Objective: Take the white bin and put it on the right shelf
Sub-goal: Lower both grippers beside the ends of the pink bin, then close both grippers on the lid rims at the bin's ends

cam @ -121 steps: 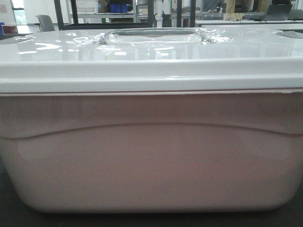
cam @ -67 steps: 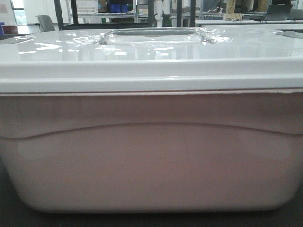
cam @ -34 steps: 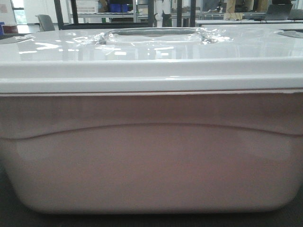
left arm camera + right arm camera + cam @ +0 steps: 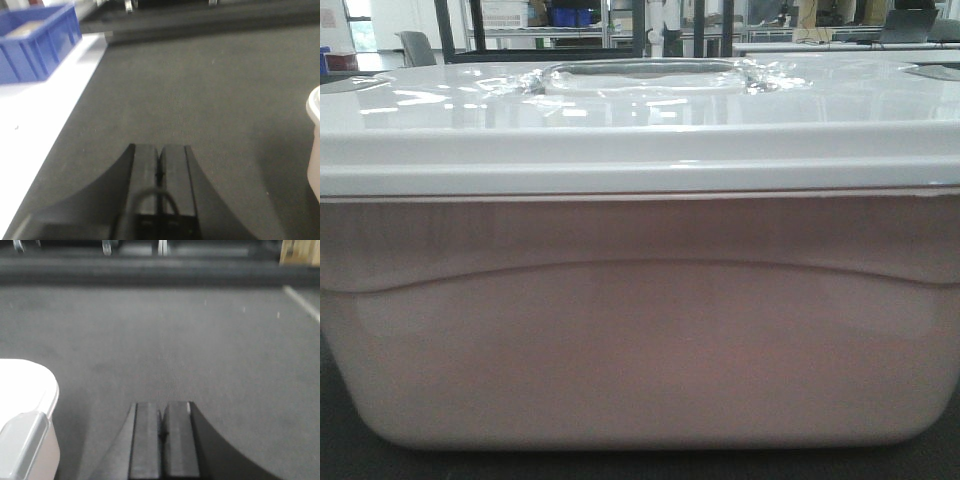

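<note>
Exterior front-facing view: filled nearly edge to edge by white bin, upright on dark grey surface. Glossy white lid on and seated flat, recessed handle at 12 o'clock. Curved ridge running across the pinkish translucent side wall. Further back at 12 o'clock, dark-framed racks and desks, small and blurred.

Left wrist-mounted view: left hand at 6 o'clock, closed, fingers pressed together with only a thin seam between, gripping nothing. Dark grey surface ahead of it. White bin just a pale rounded sliver at the 3 o'clock edge, well apart from the hand, not touching. Blue crate at 10 o'clock, sitting on a white strip along the left side.

Right wrist-mounted view: right hand at 6 o'clock, closed too, fingers together, empty. White bin at 8 o'clock, its rounded lid corner, grey side latch and part of the side wall showing, near the hand but apart. Same dark grey surface all around. Thin white line at 2 o'clock, tan box at 1 o'clock, both blurred.
</note>
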Tool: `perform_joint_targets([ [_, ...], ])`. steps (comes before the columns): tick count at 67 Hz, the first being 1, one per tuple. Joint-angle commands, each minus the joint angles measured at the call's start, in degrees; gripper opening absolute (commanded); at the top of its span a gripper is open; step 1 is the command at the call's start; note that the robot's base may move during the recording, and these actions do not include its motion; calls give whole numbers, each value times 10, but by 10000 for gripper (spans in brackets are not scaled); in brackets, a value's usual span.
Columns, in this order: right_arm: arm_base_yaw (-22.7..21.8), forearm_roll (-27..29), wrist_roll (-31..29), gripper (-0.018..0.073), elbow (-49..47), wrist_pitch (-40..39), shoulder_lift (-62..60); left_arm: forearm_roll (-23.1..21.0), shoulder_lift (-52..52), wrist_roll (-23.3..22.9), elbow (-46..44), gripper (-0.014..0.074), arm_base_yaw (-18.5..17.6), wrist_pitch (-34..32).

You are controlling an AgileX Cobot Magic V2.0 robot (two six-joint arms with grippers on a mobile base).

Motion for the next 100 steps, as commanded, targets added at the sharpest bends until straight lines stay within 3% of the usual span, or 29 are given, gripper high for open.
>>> perform_joint_targets([
  [1,0,-3,2,41,-57,2,57,-19,64,-4,-62,-126,0,-11],
  [15,0,5,2,41,-172,191,177,-121,228,-4,-169,-126,0,79],
  [27,0,5,2,41,-246,297,253,-159,357,-4,-239,-126,0,128],
  [45,0,5,2,41,-254,311,309,-159,471,-4,-256,-126,0,110],
  [60,0,6,2,43,-254,367,345,-217,503,-4,-256,-126,0,110],
  [72,0,12,2,43,-254,412,379,-220,506,-4,-256,-126,0,111],
  [88,0,54,2,43,-254,393,383,-212,506,-2,-256,-126,0,158],
  [100,0,56,2,43,-254,350,384,-212,506,0,-256,-126,0,173],
])
